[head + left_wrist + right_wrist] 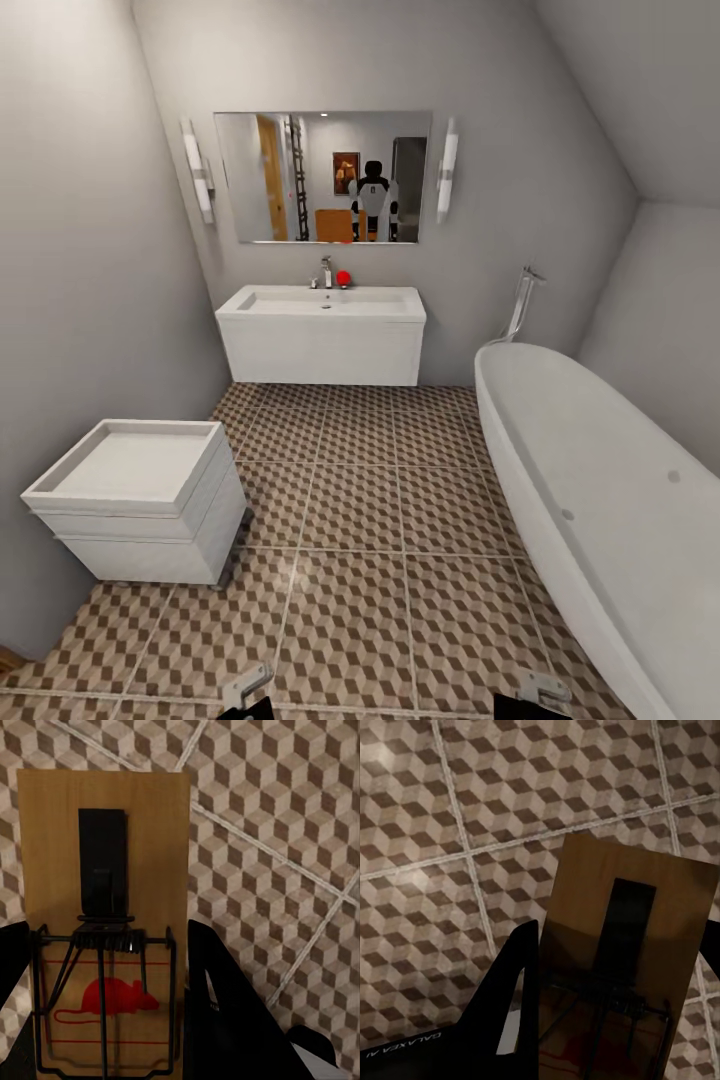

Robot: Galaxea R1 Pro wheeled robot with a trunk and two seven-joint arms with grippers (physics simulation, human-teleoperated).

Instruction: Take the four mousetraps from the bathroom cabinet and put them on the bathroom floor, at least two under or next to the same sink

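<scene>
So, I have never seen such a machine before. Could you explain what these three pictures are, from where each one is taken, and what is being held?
It is a simulated two-armed wheeled robot in a bathroom. The wide picture comes from its head camera: a wall-hung sink under a mirror, a bathtub, a low white unit, and cube-patterned floor tiles. The other two come from cameras near each arm's tool, looking down at the floor. The left tool holds a wooden mousetrap with a red mouse print; the right tool holds a second mousetrap.
</scene>
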